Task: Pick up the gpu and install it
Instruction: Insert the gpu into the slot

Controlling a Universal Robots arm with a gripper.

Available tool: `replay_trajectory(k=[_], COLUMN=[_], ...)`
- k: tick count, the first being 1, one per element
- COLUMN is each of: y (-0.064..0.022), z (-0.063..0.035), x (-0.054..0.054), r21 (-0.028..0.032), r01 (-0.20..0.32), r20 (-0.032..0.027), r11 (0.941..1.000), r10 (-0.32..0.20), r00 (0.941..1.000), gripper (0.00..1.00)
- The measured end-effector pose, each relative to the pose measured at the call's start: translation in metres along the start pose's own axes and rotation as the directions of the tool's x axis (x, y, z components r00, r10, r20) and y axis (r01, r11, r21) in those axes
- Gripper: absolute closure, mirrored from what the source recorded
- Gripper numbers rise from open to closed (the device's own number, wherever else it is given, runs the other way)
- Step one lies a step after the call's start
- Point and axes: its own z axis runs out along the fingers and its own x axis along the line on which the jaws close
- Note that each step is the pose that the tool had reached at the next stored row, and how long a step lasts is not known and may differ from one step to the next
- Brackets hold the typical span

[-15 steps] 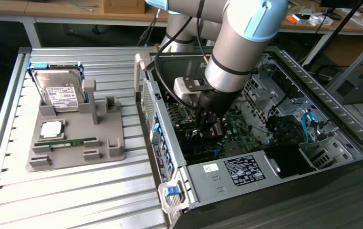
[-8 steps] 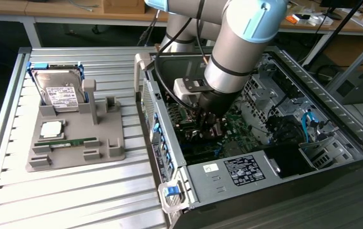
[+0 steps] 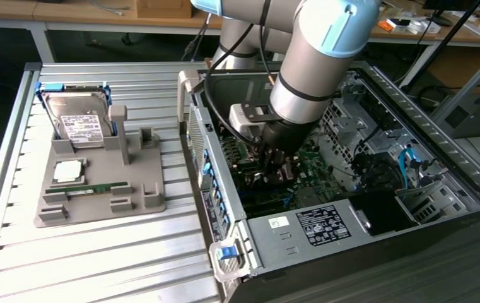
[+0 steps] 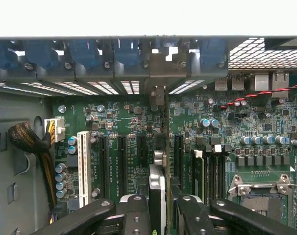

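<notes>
Slatted metal table (image 3: 96,252) in a workshop; an open computer case (image 3: 441,183) lies on it, and a grey parts holder (image 3: 130,202) with a hard drive (image 3: 76,120) stands toward the exterior view's left. The hand (image 4: 160,208) is down inside the case, closed edge-on around the gpu (image 4: 157,188), which stands upright between the fingers (image 4: 134,215) over the motherboard (image 4: 266,122), in line with the dark expansion slots (image 4: 141,156); whether its edge has entered a slot I cannot tell. Judgement: the card is light, stiff and thin but fragile. Grip the bare board edges, keep it square, avoid components and contacts.
</notes>
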Motion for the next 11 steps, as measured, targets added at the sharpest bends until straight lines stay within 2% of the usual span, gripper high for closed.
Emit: replay_trajectory(k=[1, 2, 4, 6, 7, 9, 11], y=[0.0000, 0.0001, 0.0000, 0.0000, 0.0000, 0.0000, 0.0002], z=[-0.0001, -0.0004, -0.0006, -0.0006, -0.0006, -0.0007, -0.0056], x=[0.0001, 0.0001, 0.0001, 0.0002, 0.0001, 0.0001, 0.0000], r21=[-0.0001, -0.0003, -0.0006, -0.0006, -0.0006, -0.0006, -0.0007], r01=[0.000, 0.000, 0.000, 0.000, 0.000, 0.000, 0.000], r20=[-0.0006, -0.0012, -0.0017, -0.0016, -0.0017, -0.0017, -0.0021], r11=[1.0000, 1.0000, 1.0000, 1.0000, 1.0000, 1.0000, 1.0000], r10=[0.000, 0.000, 0.000, 0.000, 0.000, 0.000, 0.000], r00=[1.0000, 1.0000, 1.0000, 1.0000, 1.0000, 1.0000, 1.0000], gripper=[0.67, 0.67, 0.54, 0.54, 0.48, 0.48, 0.48])
